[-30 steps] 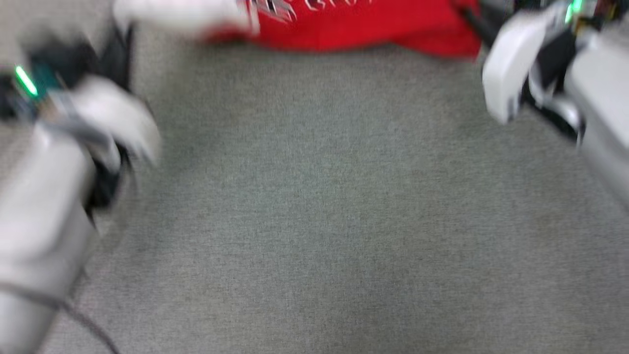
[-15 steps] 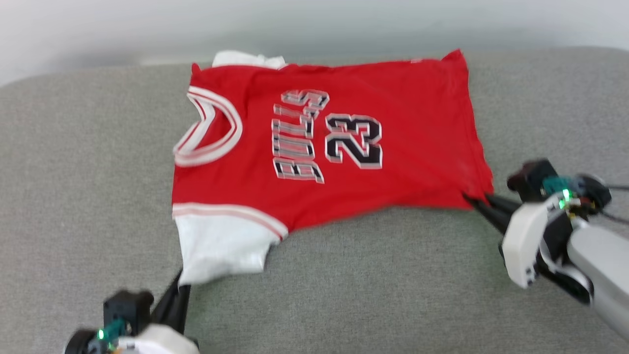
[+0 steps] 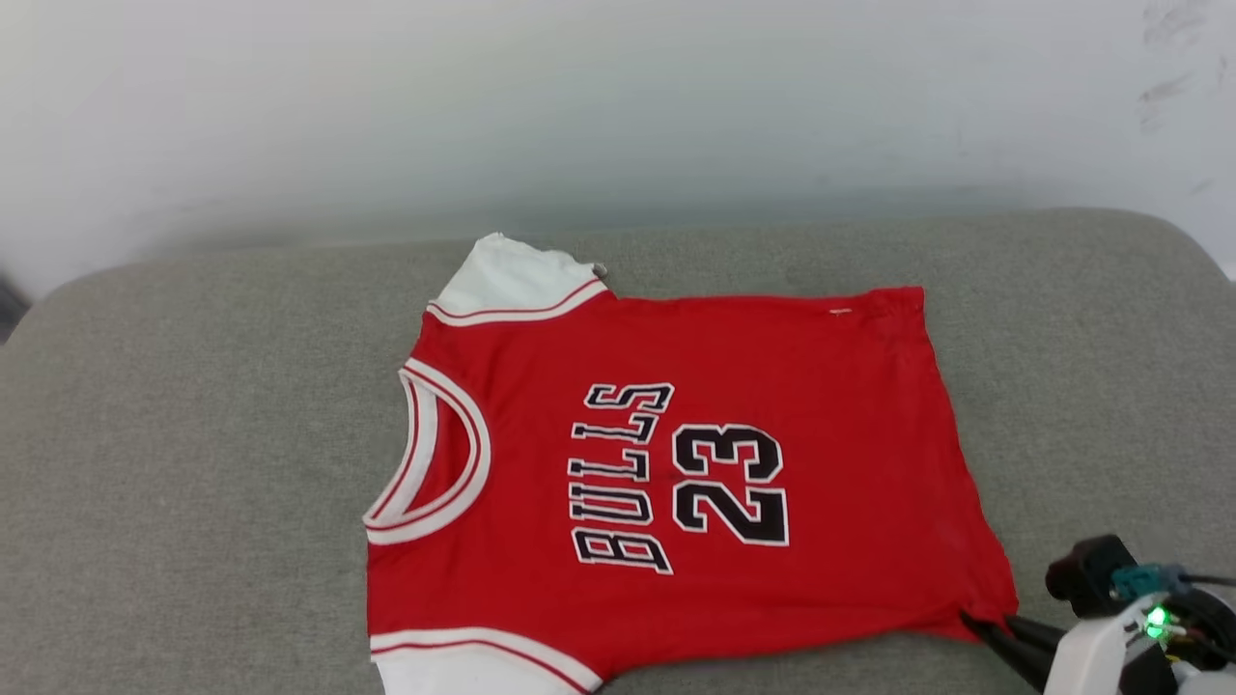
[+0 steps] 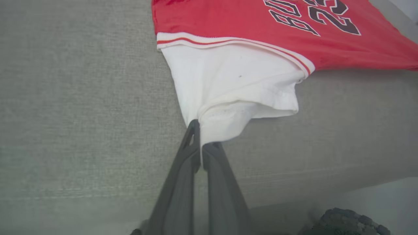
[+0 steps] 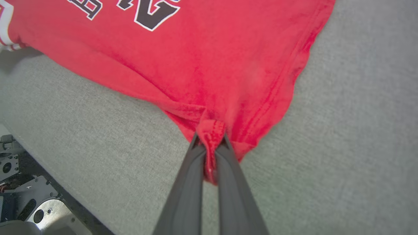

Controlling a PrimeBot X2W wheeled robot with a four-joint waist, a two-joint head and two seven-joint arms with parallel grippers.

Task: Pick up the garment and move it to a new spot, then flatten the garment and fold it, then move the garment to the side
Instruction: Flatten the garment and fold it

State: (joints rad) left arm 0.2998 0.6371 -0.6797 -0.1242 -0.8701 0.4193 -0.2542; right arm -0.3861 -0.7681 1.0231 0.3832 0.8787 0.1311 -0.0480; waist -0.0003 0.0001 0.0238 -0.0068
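Item: the garment [image 3: 676, 463], a red jersey with lettering and numeral 23 face up. It lies spread on the grey cushion [image 3: 193, 434], collar [image 3: 435, 454] toward the robot's left and hem toward its right. Holders: 2. The left gripper [image 4: 198, 130] has its fingers together, pinching the cuff of the near white sleeve [image 4: 228, 81]. The right gripper [image 5: 209, 140] has its fingers together on the near hem corner [image 5: 212, 129], with cloth bunched between the tips. Recent change: over the last second the head camera has swung up from bare cushion to take in the whole shirt and the pale wall [image 3: 579, 97] behind it. The garment's drop down the picture is partly the camera's doing, partly the cloth's. Differences from half a second ago: the far white sleeve [image 3: 507, 280], then mostly tucked behind the shoulder, now shows spread beyond its striped seam, though the new angle may account for part of that. Both pinches match the earlier ones, at sleeve cuff and hem corner. Reading for the task: the relocation looks done and the flattening well along, with the near edge drawn out between the 2 grips. Outstanding, by judgement: release, fold, move aside. Note: the near sleeve is pulled to a point at the cuff and would likely need smoothing.
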